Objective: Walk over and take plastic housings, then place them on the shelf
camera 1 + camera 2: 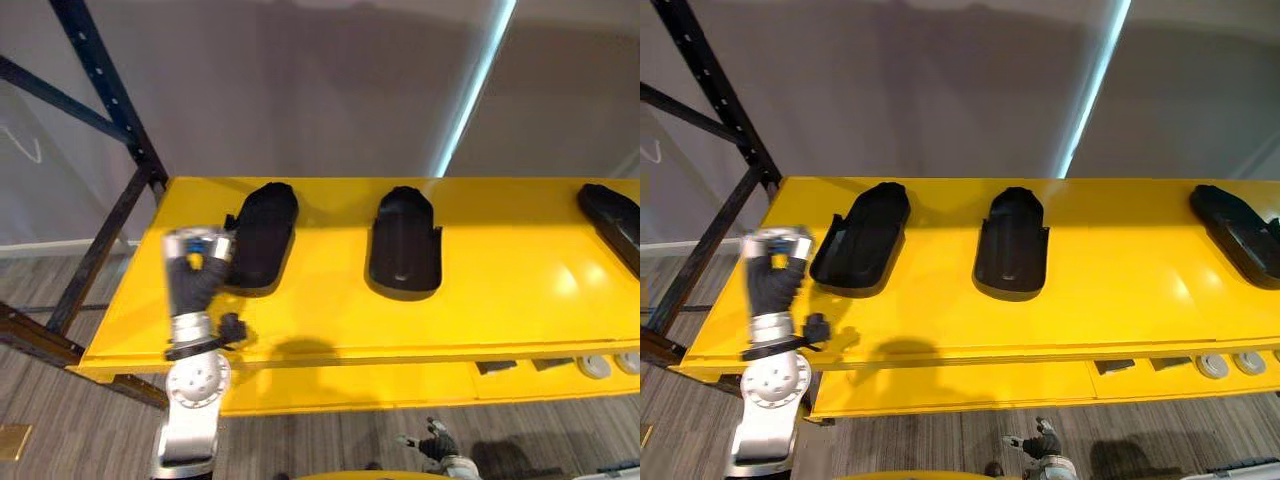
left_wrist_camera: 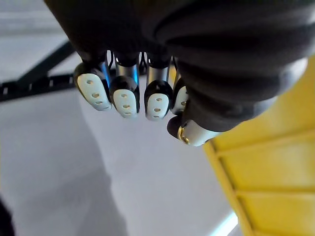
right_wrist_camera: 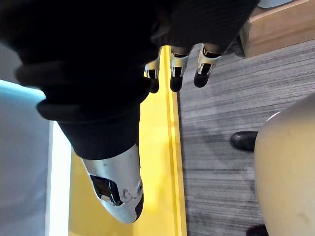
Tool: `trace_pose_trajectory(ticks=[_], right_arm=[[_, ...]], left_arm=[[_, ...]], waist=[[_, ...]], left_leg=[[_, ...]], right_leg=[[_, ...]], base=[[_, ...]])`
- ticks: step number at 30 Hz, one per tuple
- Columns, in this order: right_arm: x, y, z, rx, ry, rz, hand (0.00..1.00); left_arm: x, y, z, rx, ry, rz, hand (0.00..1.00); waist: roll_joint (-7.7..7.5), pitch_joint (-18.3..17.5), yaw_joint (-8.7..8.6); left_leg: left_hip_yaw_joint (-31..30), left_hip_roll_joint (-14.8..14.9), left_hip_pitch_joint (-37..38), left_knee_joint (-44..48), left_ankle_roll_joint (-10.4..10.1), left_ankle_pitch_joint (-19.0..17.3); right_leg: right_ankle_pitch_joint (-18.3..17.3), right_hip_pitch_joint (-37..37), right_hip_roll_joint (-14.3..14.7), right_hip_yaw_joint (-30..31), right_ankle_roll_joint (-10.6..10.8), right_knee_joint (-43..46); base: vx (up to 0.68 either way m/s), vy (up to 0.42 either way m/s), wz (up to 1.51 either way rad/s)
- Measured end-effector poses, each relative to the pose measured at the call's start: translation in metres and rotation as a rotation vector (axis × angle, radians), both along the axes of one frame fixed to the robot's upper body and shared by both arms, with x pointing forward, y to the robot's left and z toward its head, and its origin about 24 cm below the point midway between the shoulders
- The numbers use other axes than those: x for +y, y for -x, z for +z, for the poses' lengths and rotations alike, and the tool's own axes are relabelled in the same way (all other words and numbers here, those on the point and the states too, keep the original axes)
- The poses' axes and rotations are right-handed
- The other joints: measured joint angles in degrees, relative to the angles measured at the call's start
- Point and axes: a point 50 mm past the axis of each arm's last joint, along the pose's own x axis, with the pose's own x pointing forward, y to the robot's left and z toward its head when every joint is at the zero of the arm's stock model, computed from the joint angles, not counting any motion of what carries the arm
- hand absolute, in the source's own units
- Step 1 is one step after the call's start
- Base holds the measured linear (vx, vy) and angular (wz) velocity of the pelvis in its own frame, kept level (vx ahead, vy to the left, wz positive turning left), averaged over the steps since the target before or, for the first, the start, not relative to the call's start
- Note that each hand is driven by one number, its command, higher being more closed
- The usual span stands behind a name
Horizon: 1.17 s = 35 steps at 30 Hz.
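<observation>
Three black plastic housings lie on the yellow shelf [image 1: 500, 300]: one at the left [image 1: 262, 238], one in the middle [image 1: 404, 243], and one at the right edge [image 1: 612, 220]. My left hand [image 1: 195, 270] is raised over the shelf's front left corner, just left of the left housing and not touching it. Its fingers [image 2: 125, 96] are curled with nothing in them. My right hand [image 1: 437, 443] hangs low in front of the shelf over the floor. Its fingers [image 3: 177, 69] are straight and hold nothing.
A dark rack upright [image 1: 105, 90] with a diagonal brace stands at the shelf's left end. A lower yellow tier [image 1: 350, 390] carries small white round parts [image 1: 597, 366] at the right. A grey wall is behind. A wooden box [image 3: 280, 24] stands on the floor.
</observation>
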Motion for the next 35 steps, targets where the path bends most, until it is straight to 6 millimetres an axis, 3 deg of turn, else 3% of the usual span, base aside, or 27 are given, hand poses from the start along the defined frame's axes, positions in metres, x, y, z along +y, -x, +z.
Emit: trace_pose_trajectory(ticks=[3,5,8,11,13,14,15,19,23,29,35], right_arm=[[-0.002,0.003,-0.001,0.013,-0.001,-0.015,0.00],[-0.001,0.006,-0.002,0.019,-0.009,-0.049,0.00],[-0.001,0.009,-0.002,0.017,-0.014,-0.075,0.00],[0.001,0.006,0.001,-0.011,-0.017,-0.077,0.00],[0.007,-0.002,0.005,-0.046,-0.032,-0.064,0.00],[0.009,-0.003,0.006,-0.050,-0.035,-0.058,0.00],[0.012,-0.005,0.006,-0.051,-0.041,-0.034,0.00],[0.012,-0.006,0.008,-0.059,-0.043,-0.020,0.00],[0.012,-0.002,0.008,-0.052,-0.041,-0.027,0.00],[0.007,0.000,0.008,-0.053,-0.017,-0.062,0.00],[0.001,0.000,0.008,-0.050,0.004,-0.097,0.00]], left_arm=[[0.036,0.021,-0.007,0.001,0.066,0.217,1.00],[0.062,0.047,-0.020,0.043,0.106,0.398,1.00],[0.079,0.070,-0.040,0.154,0.150,0.515,1.00],[0.086,0.077,-0.068,0.308,0.200,0.534,1.00],[0.088,0.083,-0.108,0.502,0.300,0.526,1.00],[0.087,0.084,-0.118,0.550,0.323,0.522,1.00],[0.083,0.088,-0.139,0.645,0.378,0.508,0.00],[0.055,0.098,-0.203,0.948,0.519,0.377,0.00],[0.028,0.097,-0.234,1.093,0.586,0.264,0.00],[0.006,0.099,-0.258,1.228,0.604,0.183,0.00],[-0.005,0.097,-0.267,1.289,0.581,0.128,0.00]], waist=[[-0.31,0.1,1.22],[-0.61,0.2,2.19],[-0.78,0.3,3.07],[-0.79,0.3,4.04],[-0.86,0.2,4.15],[-0.82,0.3,4.15],[-0.97,0.4,4.15],[-1.40,0.5,4.10],[-1.50,0.5,4.05],[-0.47,0.1,3.91],[0.00,0.0,3.91]], left_leg=[[-1.2,0.0,0.0,0.0,0.0,0.0],[-2.2,0.0,-0.1,-0.2,0.0,0.0],[-3.3,-0.1,0.0,-0.2,0.1,0.0],[-3.3,-0.1,0.2,-0.1,0.1,-0.1],[-2.9,-0.1,0.2,0.2,0.1,-0.3],[-2.9,-0.1,0.1,0.4,0.0,-0.5],[-2.7,0.0,0.0,1.3,0.4,-1.1],[-1.5,0.0,0.8,2.6,0.4,-1.5],[-0.9,0.0,1.0,2.5,0.4,-1.5],[0.5,-0.2,1.4,1.8,0.4,-1.5],[1.5,-0.1,2.1,1.1,0.4,-1.5]], right_leg=[[-1.2,0.0,-0.1,-1.0,-0.1,1.4],[-1.3,0.4,-0.2,-2.2,0.0,1.5],[-1.8,1.3,-0.8,-3.7,0.5,1.6],[-1.8,1.5,-1.0,-3.9,0.5,1.8],[-1.9,1.5,-1.0,-4.0,0.5,1.9],[-1.9,1.5,-1.0,-4.0,0.4,1.9],[-2.0,1.5,-1.1,-3.9,0.2,2.2],[-3.4,1.7,-1.4,-3.7,0.4,3.7],[-4.1,0.8,-1.5,-3.4,0.2,4.7],[-4.1,-0.1,-1.4,-2.0,0.2,4.7],[-4.0,-0.1,-1.1,-0.8,0.2,4.3]], base=[[-0.01,-0.027,0.27],[0.01,-0.023,0.24],[0.01,-0.010,0.25],[0.00,0.005,0.09],[0.00,0.000,0.00],[-0.02,-0.013,-0.04],[-0.02,-0.016,-0.08],[-0.01,-0.017,-0.10],[-0.02,-0.013,-0.08],[0.01,-0.006,-0.13],[0.04,-0.013,-0.09]])
